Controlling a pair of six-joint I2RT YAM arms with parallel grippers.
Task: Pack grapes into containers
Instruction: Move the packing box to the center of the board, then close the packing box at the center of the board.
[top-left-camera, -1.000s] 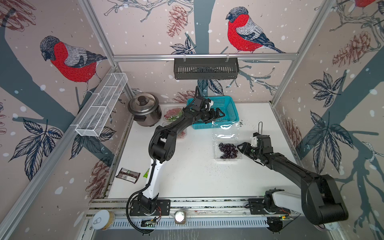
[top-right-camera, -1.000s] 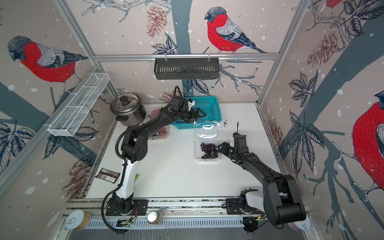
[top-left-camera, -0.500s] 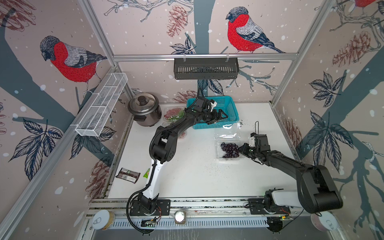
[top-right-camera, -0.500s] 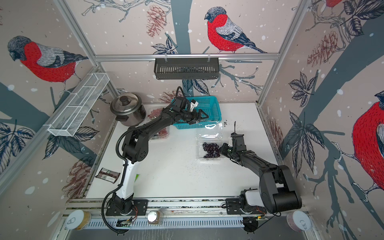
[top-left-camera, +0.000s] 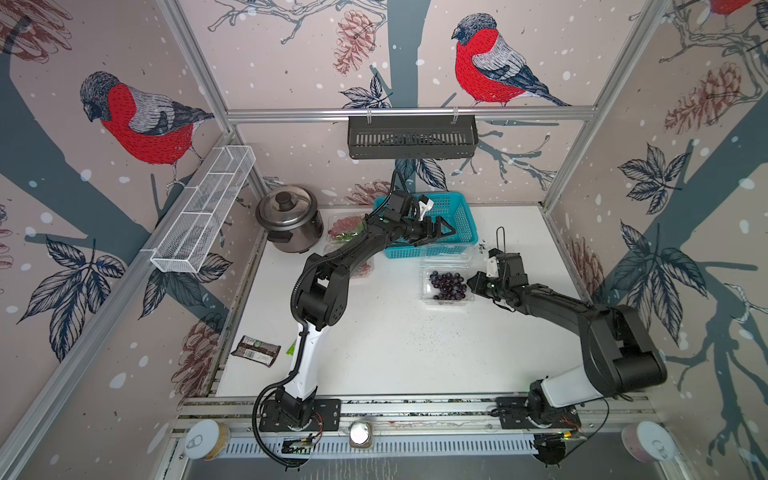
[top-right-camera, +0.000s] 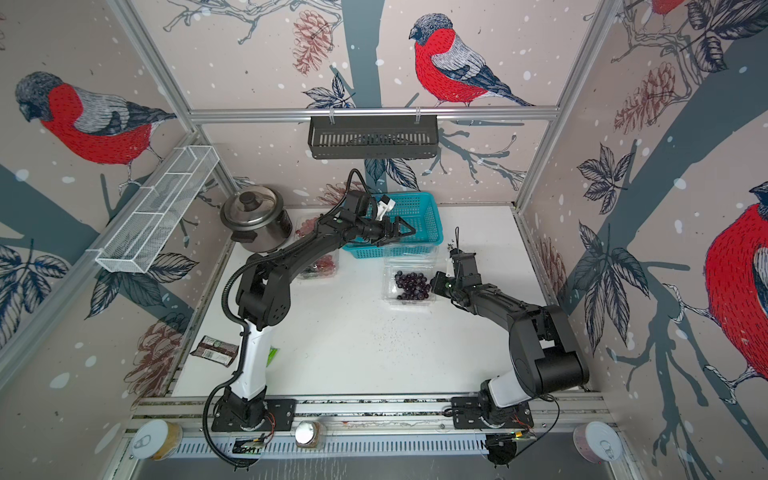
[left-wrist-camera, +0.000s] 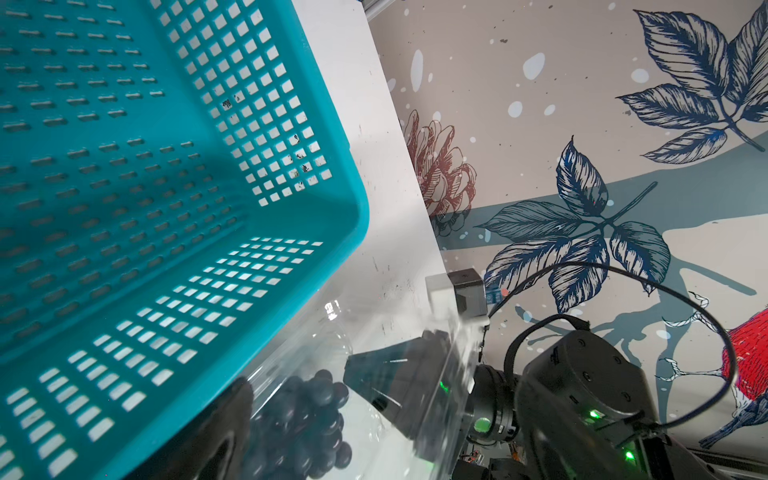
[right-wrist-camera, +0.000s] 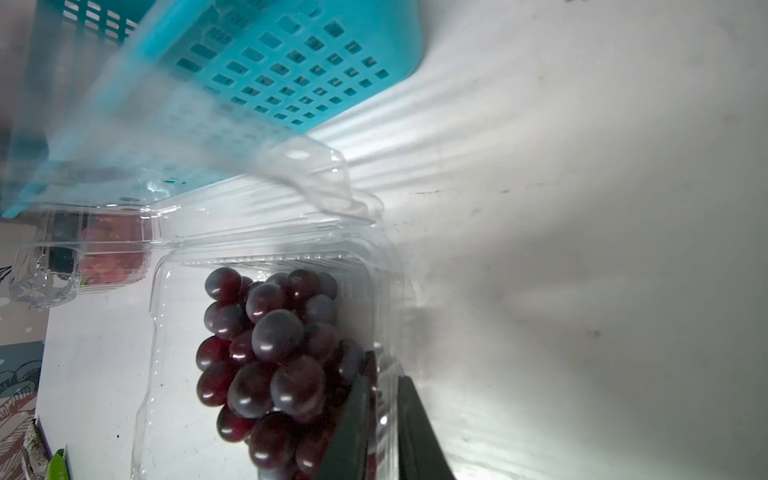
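- Your right pincer (top-left-camera: 472, 282) has come in against the open container (top-left-camera: 426, 293) since a second ago, and the right arm's elbow has drawn in closer to it.
- In the right wrist view, that pincer (right-wrist-camera: 382, 384) is clamped on the container's side wall. One of its fingers (right-wrist-camera: 353, 432) is inside next to the fruit and the other is outside.
- In both top views the container now sits a little nearer the teal basket (top-left-camera: 428, 251) than it did before.
- Its lid (right-wrist-camera: 316, 174) is tilted up on the basket side and smeared with blur. A second ago it lay flatter on the tabletop (top-left-camera: 395, 332).
- Your left pincer (top-left-camera: 442, 232) stays over the basket with its jaws wide apart, barely shifted from a second ago.
- The dark grapes (right-wrist-camera: 270, 345) lie in the container, on the tabletop just in front of the basket.
- They are a tight cluster of glossy purple-black berries with small highlights, heaped toward the clamped wall. A strip of the clear floor on the other side is bare.
- You can see red grapes (top-left-camera: 344, 224) in another container (top-left-camera: 331, 230) beside the rice cooker (top-left-camera: 289, 216), well apart from the dark bunch and partly hidden by the left arm.
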